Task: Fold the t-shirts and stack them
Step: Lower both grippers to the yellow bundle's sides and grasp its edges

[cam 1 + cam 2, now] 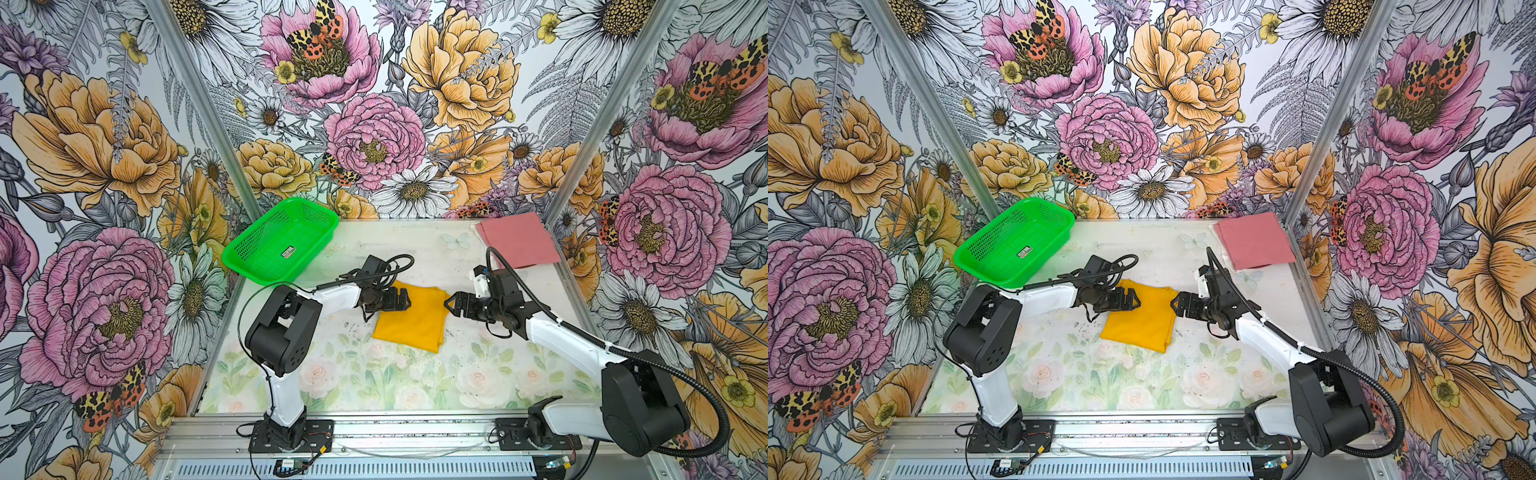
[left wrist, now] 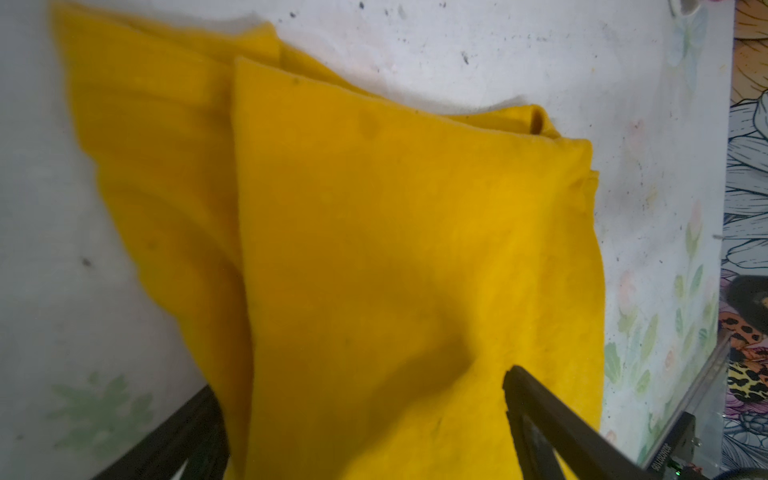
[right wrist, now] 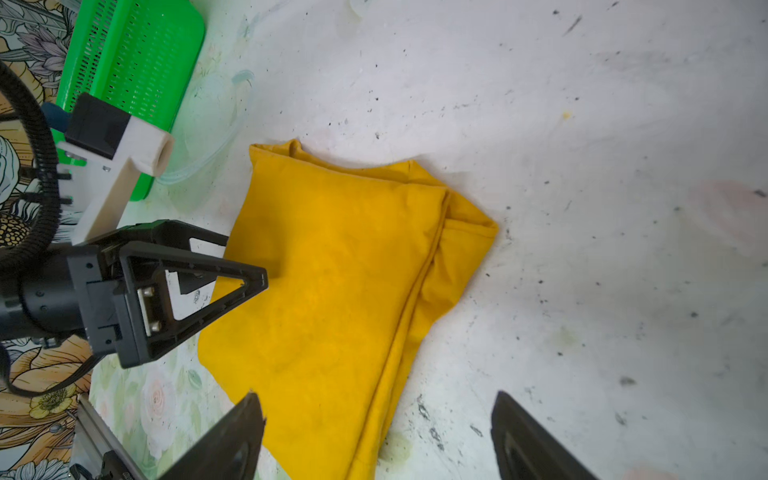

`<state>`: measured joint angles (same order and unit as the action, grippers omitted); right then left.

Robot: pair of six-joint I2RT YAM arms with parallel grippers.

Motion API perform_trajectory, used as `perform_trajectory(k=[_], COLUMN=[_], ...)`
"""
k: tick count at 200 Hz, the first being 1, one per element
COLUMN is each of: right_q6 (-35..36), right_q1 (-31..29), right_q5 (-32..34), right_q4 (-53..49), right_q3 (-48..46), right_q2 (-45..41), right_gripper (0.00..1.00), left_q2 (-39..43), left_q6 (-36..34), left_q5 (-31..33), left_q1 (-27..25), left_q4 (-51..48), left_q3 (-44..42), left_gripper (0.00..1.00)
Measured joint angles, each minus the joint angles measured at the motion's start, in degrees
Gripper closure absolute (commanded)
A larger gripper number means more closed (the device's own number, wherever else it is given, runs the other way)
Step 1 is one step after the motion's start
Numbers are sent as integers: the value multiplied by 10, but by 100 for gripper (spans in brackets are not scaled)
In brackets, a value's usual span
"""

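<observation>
A mustard-yellow t-shirt (image 1: 411, 318) (image 1: 1140, 318) lies folded into a rough square at the middle of the table. A dusty pink t-shirt (image 1: 517, 241) (image 1: 1254, 241) lies folded flat at the back right corner. My left gripper (image 1: 405, 299) (image 1: 1133, 299) stands open at the yellow shirt's left edge; in the left wrist view the cloth (image 2: 374, 249) fills the space under its spread fingers (image 2: 361, 386). My right gripper (image 1: 451, 305) (image 1: 1177, 305) is open at the shirt's right corner, and in the right wrist view it (image 3: 376, 401) straddles the layered edge (image 3: 340, 270). Neither holds cloth.
A bright green mesh basket (image 1: 280, 245) (image 1: 1013, 243) (image 3: 133, 62) sits tilted at the back left, partly on the table's edge. The floral table mat (image 1: 374, 382) stretches bare toward the front rail. Flower-printed walls close in the back and both sides.
</observation>
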<state>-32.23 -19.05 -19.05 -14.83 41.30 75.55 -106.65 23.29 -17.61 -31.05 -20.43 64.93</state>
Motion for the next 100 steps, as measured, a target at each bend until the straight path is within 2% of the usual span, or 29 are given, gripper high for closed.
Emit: perform_trajectory(k=[56,100], right_q6=[29,41], right_q1=[-17,-60], right_q5=[113,154], right_q4=[-105,-143], right_q3=[1,20], right_q2=[-4,35], right_gripper=[13,12], left_q2=[-2,2], left_q6=[-3,-3], left_q5=[30,33], left_q1=[-41,-52], left_q4=[-8,-6], left_q3=[5,0], left_gripper=[1,1])
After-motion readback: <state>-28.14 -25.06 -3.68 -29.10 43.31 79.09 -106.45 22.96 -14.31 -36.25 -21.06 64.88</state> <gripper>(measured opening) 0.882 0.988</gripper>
